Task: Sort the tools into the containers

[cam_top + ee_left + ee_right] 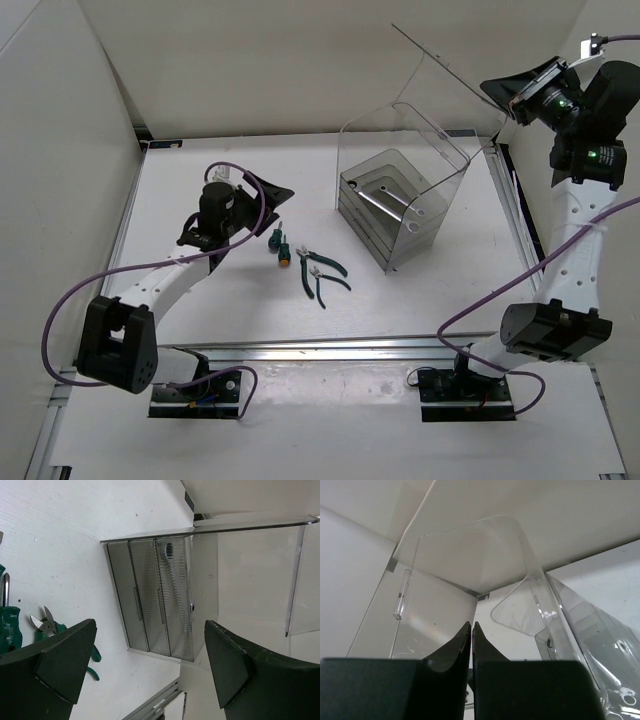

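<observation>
The tall clear bin [400, 195] stands right of centre, and its lid [440, 62] is swung up. Silver wrenches [385, 200] show through its wall on the stepped compartments. Two stubby screwdrivers [278, 244] and the green-handled pliers [322, 272] lie on the table left of the bin. My left gripper [262, 205] is open and empty, just left of the screwdrivers. Its view shows the bin [150, 595], the pliers [47, 627] and a screwdriver [7, 617]. My right gripper [505, 95] is shut and empty, close to the raised lid [435, 615].
White walls enclose the table on the left, back and right. A metal rail [330, 350] runs along the near edge in front of the arm bases. The left arm's purple cable [230, 168] loops above its wrist.
</observation>
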